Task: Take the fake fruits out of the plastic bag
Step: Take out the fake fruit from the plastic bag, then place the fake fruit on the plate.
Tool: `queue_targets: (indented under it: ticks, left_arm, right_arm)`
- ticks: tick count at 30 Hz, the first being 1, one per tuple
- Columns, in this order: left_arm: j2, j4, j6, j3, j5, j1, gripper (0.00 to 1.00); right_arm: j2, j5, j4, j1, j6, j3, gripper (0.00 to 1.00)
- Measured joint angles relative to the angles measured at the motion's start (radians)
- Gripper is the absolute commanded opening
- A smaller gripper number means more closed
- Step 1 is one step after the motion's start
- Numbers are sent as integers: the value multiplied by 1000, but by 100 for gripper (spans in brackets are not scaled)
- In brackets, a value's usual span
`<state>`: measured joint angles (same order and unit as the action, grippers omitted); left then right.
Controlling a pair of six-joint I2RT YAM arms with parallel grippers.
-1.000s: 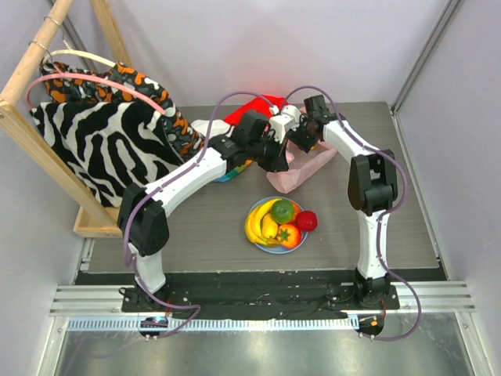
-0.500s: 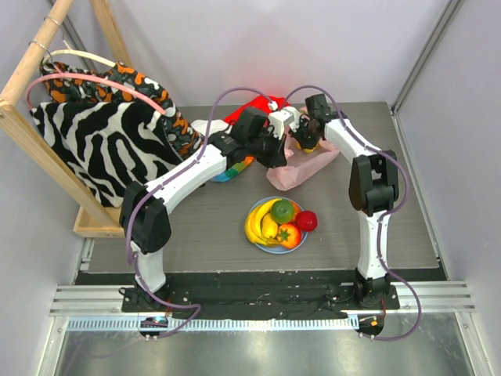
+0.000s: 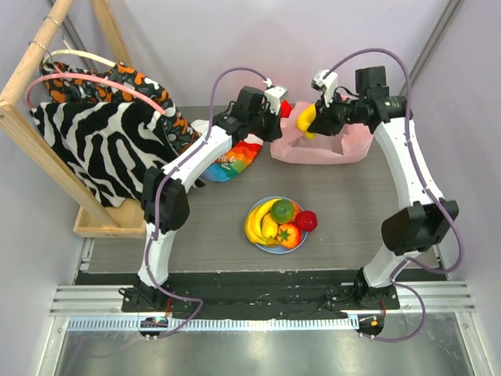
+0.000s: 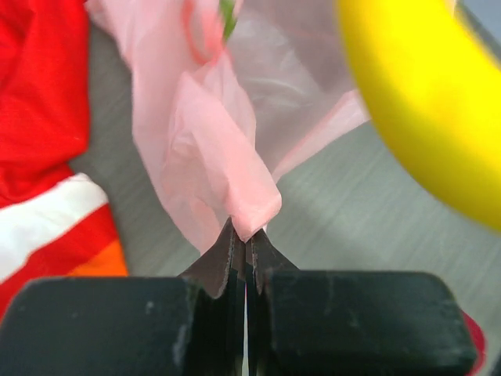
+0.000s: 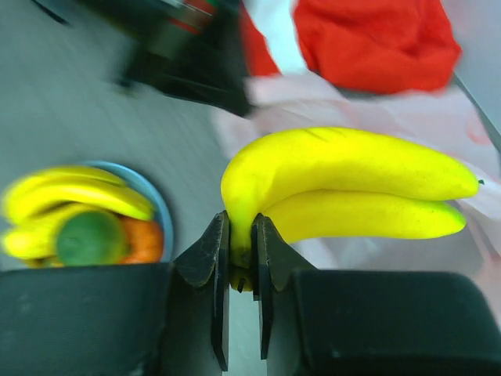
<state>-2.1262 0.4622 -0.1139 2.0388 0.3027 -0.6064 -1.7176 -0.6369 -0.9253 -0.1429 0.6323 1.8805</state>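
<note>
A grey bench [image 3: 337,204] sits between pale walls, with a wooden rack [image 3: 31,70] and one zebra cloth [image 3: 94,141] on the far left. There are two yellow banana bunches. The first banana bunch [image 3: 261,223] lies on the one light-blue plate [image 3: 264,250] near the middle, with one green fruit [image 3: 282,210] and one orange-red fruit [image 3: 289,235]. One red fruit [image 3: 307,220] sits at the plate's right edge. The second banana bunch [image 5: 344,184] is up in the air over the one pink plastic bag [image 3: 329,145], which lies on the far side of the bench. The right gripper [image 5: 239,227] is pinching this bunch by its stem end. The left gripper [image 4: 244,243] is squeezed tight on a fold of the bag's left edge. One red cloth [image 4: 39,94] and one rainbow cloth [image 3: 235,157] lie just left of the bag. Half a second ago the right gripper was low and both grippers were close together at the bag, and the bag was bunched up nearer the plate. Now the right arm has gone up and to the right with the bunch, and the bag is spread wider and farther back.
</note>
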Motion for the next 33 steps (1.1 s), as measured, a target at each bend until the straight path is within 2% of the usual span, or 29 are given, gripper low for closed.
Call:
queue_targets:
  ticks: [6, 7, 9, 10, 11, 18, 23, 27, 29, 33]
  left_arm:
    - [-99, -12, 45, 141, -79, 6, 0]
    - [-109, -18, 51, 158, -102, 6, 14]
    - [-124, -31, 69, 188, -144, 6, 52]
    - [-127, -41, 79, 198, -172, 6, 82]
    - [-129, -53, 85, 204, -206, 6, 98]
    - [-101, -85, 130, 202, -362, 11, 100]
    - [95, -27, 145, 78, -381, 19, 100]
    - [404, 60, 118, -112, -269, 45, 95]
    - [571, 107, 85, -217, -180, 67, 88]
    - [822, 179, -22, -461, 51, 112, 88]
  right_arm:
    - [124, -191, -14, -9, -85, -79, 1]
    - [140, -216, -18, -13, -92, -101, 1]
    - [169, -254, -21, -23, -93, -149, 1]
    - [185, -273, -22, -28, -88, -181, 2]
    - [203, -289, -26, -35, -80, -215, 2]
    - [340, -354, -119, -166, 135, -427, 1]
    - [444, -342, -127, -273, 258, -530, 1]
    - [548, -262, -57, -343, 300, -634, 1]
    - [637, -191, 67, -384, 279, -733, 1]
    - [810, -44, 283, -452, 190, -922, 1]
